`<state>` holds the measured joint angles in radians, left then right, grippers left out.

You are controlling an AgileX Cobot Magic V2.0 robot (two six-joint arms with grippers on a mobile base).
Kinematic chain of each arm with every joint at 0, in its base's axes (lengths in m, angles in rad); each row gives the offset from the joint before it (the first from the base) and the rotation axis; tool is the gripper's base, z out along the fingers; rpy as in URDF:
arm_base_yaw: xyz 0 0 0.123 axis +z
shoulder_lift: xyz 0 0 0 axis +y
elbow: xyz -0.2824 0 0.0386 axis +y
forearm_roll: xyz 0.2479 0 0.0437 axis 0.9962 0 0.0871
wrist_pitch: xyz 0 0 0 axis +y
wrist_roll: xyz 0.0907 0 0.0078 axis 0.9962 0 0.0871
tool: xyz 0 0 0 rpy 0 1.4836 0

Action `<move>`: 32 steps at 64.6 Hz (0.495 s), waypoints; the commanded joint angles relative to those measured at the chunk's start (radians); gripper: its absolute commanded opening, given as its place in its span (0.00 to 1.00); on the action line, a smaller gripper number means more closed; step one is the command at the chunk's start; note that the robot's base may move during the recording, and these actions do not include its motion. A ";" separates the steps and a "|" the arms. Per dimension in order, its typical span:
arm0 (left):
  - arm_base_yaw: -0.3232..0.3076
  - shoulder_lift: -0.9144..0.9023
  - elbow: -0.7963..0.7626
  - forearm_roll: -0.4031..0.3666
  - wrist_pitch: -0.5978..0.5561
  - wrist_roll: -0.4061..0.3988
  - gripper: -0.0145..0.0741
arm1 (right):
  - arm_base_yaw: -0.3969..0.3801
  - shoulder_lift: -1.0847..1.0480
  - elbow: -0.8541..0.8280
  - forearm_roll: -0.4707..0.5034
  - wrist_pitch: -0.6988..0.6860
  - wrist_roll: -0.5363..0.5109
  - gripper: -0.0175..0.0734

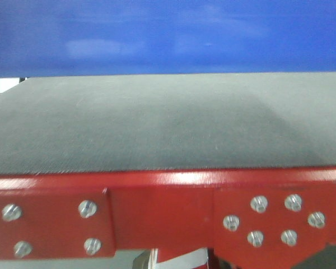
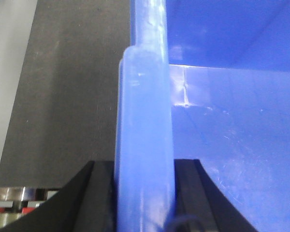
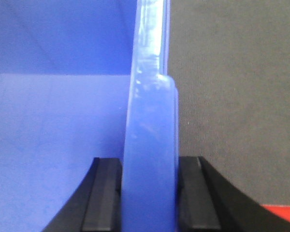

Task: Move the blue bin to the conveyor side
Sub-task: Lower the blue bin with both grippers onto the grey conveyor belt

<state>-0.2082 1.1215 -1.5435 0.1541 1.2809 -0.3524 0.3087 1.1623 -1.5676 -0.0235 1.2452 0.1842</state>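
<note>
Black belt [image 1: 168, 123], red frame [image 1: 162, 207] (bolted), left claw [image 2: 145, 193], right claw [image 3: 150, 193], both clamping blue bin [image 1: 168, 33] rim

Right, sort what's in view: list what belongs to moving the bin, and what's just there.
Part of the job:
- blue bin
- black conveyor belt on its red frame
- left gripper and right gripper, each clamped on the bin's rim

Just there:
- silver bolts in the frame
- silver metal part at the belt's edge, too blurred to name

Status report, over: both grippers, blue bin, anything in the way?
Left gripper shut on blue bin rim. Right gripper shut on opposite rim. Conveyor belt near side bare, nothing blocking seen.
</note>
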 commanded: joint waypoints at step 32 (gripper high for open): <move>-0.007 -0.020 -0.014 0.017 -0.079 0.000 0.14 | 0.001 -0.021 -0.013 -0.016 -0.086 -0.008 0.10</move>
<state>-0.2082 1.1215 -1.5435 0.1541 1.2809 -0.3524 0.3087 1.1623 -1.5676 -0.0235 1.2452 0.1842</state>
